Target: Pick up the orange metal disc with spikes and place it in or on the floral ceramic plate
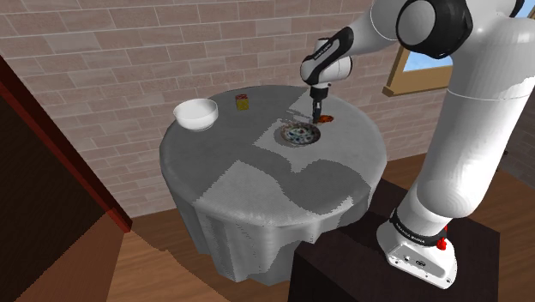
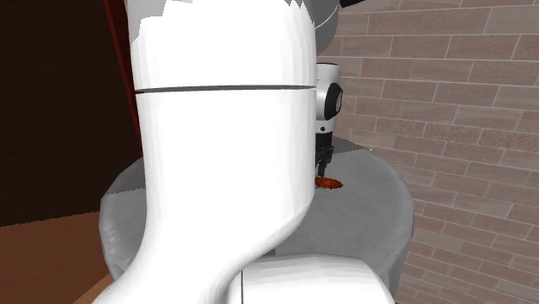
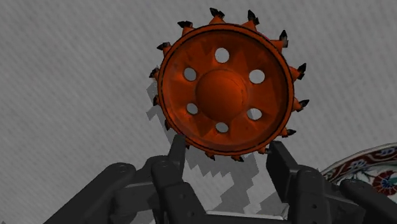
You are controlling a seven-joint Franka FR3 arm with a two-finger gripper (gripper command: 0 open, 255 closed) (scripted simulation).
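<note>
Here's the grasp being set up. The black gripper hangs over the far side of the round, grey-draped table, right of centre in the upper half of the shoulder view. Directly under it the orange spiked disc lies flat on the cloth. The floral plate sits just beside the disc, down and to the left in that frame, so the carry looks short. A white bowl and a small yellowish container stand well apart at the tabletop's upper left, out of the way.

In the wrist view the fingers are spread wide and pinch nothing. Their tips sit at the disc's near rim, with the domed hub and ring of holes lying beyond them. The plate's patterned edge shows next to one finger.

As I read it, the hand is a touch short of centre. The disc looks wider than the opening, so it won't fit between the fingers. The hand should ease over until the tips straddle the disc's rim. Then it should drop low and let the pads meet the rim between spikes rather than on their points. After a firm squeeze, a straight lift should come before the swing to the plate.
</note>
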